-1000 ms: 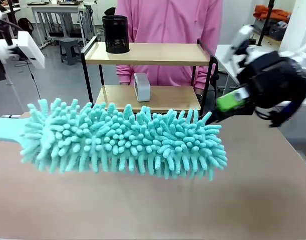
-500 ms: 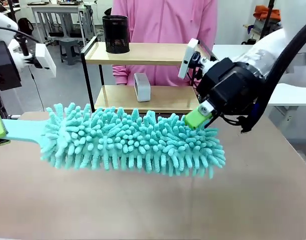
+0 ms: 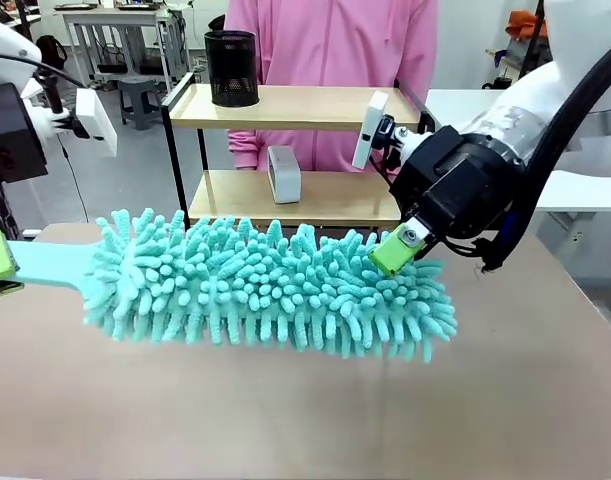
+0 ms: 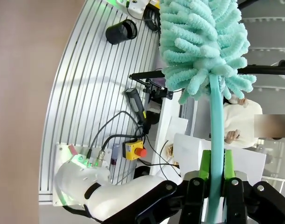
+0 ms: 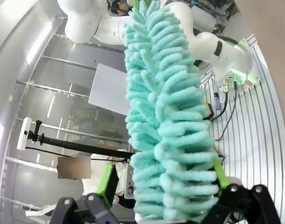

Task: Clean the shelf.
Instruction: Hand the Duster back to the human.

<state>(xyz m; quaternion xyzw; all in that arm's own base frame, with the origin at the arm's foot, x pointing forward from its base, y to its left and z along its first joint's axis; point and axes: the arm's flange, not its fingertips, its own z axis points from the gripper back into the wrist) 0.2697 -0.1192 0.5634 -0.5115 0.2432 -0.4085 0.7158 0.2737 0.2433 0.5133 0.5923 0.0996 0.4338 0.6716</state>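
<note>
A teal chenille duster (image 3: 270, 290) is held lengthwise above the brown table (image 3: 305, 410), its fluffy head stretched across the middle of the front view. Its flat teal handle (image 4: 216, 140) is pinched between the green pads of the left gripper (image 4: 216, 173) near the table's left edge; in the left wrist view the two pads are seen pressed tight against both sides of the handle.

The right gripper (image 3: 405, 245) is placed at the opposite end of the duster head, toward the table's right side. In the right wrist view its fingers (image 5: 106, 179) are spread on either side of the tip of the fluffy head, which lies between them; whether the pads are touching the fibres cannot be told.

The shelf (image 3: 295, 150) is set at the table's far edge, in front of a person in a pink top (image 3: 330, 50). A black mesh cup (image 3: 231, 68) is set on the left end of the upper board, and a small grey box (image 3: 283, 174) is stood upright on the lower board, left of its middle.
</note>
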